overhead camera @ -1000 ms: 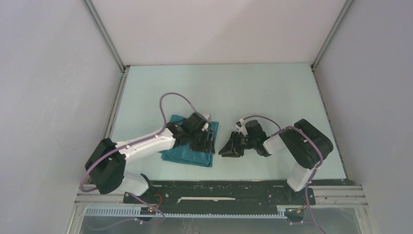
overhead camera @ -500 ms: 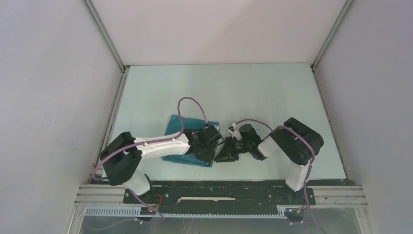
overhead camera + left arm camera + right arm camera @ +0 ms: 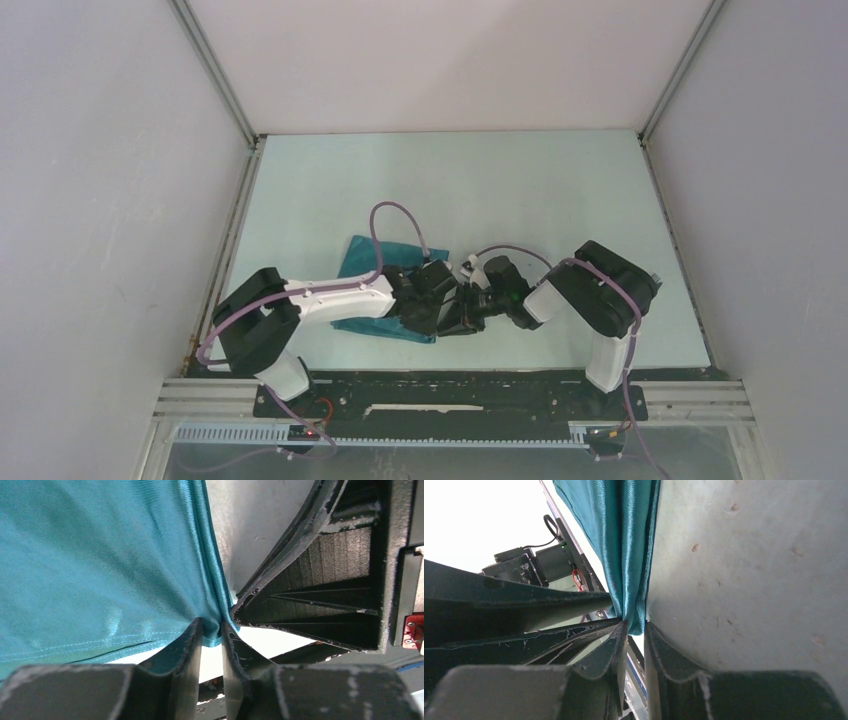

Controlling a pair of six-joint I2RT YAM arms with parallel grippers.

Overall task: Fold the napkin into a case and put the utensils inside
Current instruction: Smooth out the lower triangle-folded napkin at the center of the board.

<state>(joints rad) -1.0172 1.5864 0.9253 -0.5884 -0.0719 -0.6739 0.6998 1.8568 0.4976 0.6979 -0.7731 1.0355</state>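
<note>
Pale greenish table [image 3: 560, 190] is seen under the top camera, closed in by white walls [image 3: 110, 200] on three sides. Nearest, in front of the napkin [image 3: 357, 257], a dark base rail [image 3: 450, 400] is fixed along the table edge, and both arms are mounted on it. The teal napkin is laid folded and flat on the table, a little left of the middle.

The left arm [image 3: 320, 300] is stretched low across the near part of the napkin, so that much of the cloth is covered. The right arm [image 3: 600, 300] is reached in from the right of the napkin. The left gripper [image 3: 437, 305] and the right gripper [image 3: 462, 312] are brought together at the near right corner of the napkin, almost touching each other.

In the left wrist view, this corner is seen pinched between the two fingertips [image 3: 196, 630], which are closed on the folded layers. Just right of the corner, a black finger of the right gripper is seen against the cloth edge. In the right wrist view, the layered satin edge is likewise clamped between the tips [image 3: 650, 637], with bare table to the right of it.

Beyond the napkin, a purple cable [image 3: 395, 215] is looped above the left wrist, and farther back only plain table is seen up to the rear wall.
</note>
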